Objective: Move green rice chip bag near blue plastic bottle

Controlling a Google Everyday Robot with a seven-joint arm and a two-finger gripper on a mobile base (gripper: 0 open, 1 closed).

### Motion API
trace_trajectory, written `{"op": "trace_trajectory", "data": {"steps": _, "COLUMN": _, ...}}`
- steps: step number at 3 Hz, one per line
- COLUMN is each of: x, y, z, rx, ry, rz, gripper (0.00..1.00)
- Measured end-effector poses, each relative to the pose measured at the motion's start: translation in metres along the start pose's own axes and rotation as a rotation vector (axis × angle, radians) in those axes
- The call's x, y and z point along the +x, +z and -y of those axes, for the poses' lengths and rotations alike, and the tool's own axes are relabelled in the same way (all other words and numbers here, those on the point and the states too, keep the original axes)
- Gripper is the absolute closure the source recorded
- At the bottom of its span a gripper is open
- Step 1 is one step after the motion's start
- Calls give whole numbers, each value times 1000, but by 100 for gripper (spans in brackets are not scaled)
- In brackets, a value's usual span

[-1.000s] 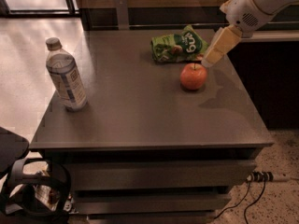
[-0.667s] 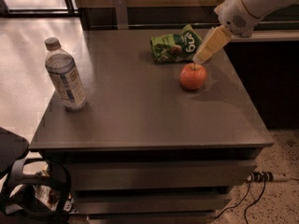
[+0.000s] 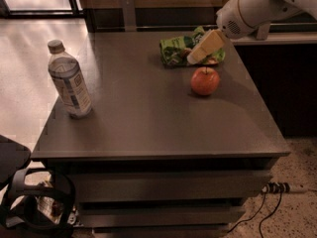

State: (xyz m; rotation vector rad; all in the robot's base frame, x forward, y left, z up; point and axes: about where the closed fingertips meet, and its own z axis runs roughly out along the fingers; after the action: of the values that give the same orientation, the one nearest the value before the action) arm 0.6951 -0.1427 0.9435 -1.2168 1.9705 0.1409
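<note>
The green rice chip bag (image 3: 177, 51) lies wrinkled at the back right of the grey table top (image 3: 143, 113). My gripper (image 3: 197, 57) reaches in from the upper right and sits over the bag's right part, hiding some of it. The blue plastic bottle (image 3: 69, 81), clear with a pale cap and a white-and-blue label, stands upright at the table's left side, far from the bag.
A red-orange apple (image 3: 205, 81) sits just in front of the bag and below my gripper. The table has drawers below its front edge. A dark counter stands to the right, and cables lie on the floor at lower right.
My gripper has moved left and down, from beside the apple's upper right to over the right part of the green bag. The bottle, apple and bag have not moved.
</note>
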Motion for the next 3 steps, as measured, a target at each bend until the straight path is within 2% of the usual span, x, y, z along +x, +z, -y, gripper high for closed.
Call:
{"op": "trace_trajectory", "data": {"steps": 1, "x": 0, "y": 0, "z": 0, "rx": 0, "ry": 0, "rz": 0, "gripper": 0}}
{"op": "trace_trajectory", "data": {"steps": 2, "x": -3, "y": 19, "z": 8, "rx": 11, "ry": -25, "rz": -4, "gripper": 0}}
{"op": "trace_trajectory", "data": {"steps": 3, "x": -1, "y": 42, "z": 21, "rx": 16, "ry": -59, "rz": 20, "gripper": 0}}
